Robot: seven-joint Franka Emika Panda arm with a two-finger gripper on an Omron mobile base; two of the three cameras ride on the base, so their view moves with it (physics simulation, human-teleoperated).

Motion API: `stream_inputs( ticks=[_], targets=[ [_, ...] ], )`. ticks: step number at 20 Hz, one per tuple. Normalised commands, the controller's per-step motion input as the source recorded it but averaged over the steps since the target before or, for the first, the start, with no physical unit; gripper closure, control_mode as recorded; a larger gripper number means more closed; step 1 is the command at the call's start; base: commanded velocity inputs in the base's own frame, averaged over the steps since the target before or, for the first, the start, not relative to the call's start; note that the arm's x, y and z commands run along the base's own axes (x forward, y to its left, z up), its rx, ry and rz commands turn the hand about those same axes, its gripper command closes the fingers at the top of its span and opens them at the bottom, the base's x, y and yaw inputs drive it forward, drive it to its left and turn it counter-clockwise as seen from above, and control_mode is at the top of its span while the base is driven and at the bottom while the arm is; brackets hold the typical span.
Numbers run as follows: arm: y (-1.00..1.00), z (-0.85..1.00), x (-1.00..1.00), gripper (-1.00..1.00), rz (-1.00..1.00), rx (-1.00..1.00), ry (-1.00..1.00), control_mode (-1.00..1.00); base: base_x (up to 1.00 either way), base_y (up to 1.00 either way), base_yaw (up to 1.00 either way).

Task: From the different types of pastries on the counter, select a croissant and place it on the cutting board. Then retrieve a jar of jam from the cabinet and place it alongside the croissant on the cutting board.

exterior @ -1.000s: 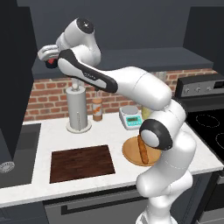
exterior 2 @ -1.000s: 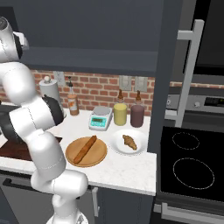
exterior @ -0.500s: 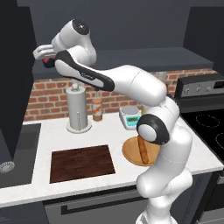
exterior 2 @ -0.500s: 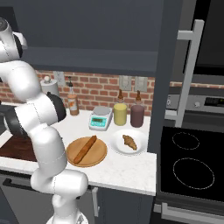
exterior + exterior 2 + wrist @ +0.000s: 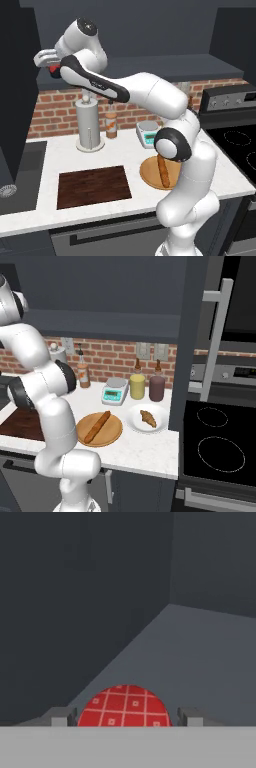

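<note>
The white arm has reached further into the dark slate-grey cabinet; its fingers flank the small red-lidded jam jar, grip unconfirmed. Likely rigid, smooth, best held across its sides.

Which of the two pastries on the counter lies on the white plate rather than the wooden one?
The croissant: small, curved and golden-brown, it lies on the white plate. The long straight bread stick lies on the round wooden plate beside it.

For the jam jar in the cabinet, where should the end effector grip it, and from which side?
Grip the jam jar across its round red-checked lid, one finger on each flank. Come in along the cabinet shelf from the open front, as the end effector is lined up now: the lid sits centred between the fingertips, with dark walls behind it.
</note>
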Motion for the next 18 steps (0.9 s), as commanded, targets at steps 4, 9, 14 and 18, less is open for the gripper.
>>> stream_inputs(
  ticks=[4,9,14,18],
  targets=[
    [0.00,0.00,0.01,1.00,0.01,0.00,0.01,-1.00,0.00,0.00,0.00],
    [-0.19,0.00,-0.18,1.00,-0.05,0.00,0.00,-1.00,0.00,0.00,0.00],
    [-0.08,0.00,-0.12,1.00,-0.03,0.00,0.00,-1.00,0.00,0.00,0.00],
    [-0.22,0.00,-0.38,1.00,0.00,0.00,0.00,-1.00,0.00,0.00,0.00]
  ],
)
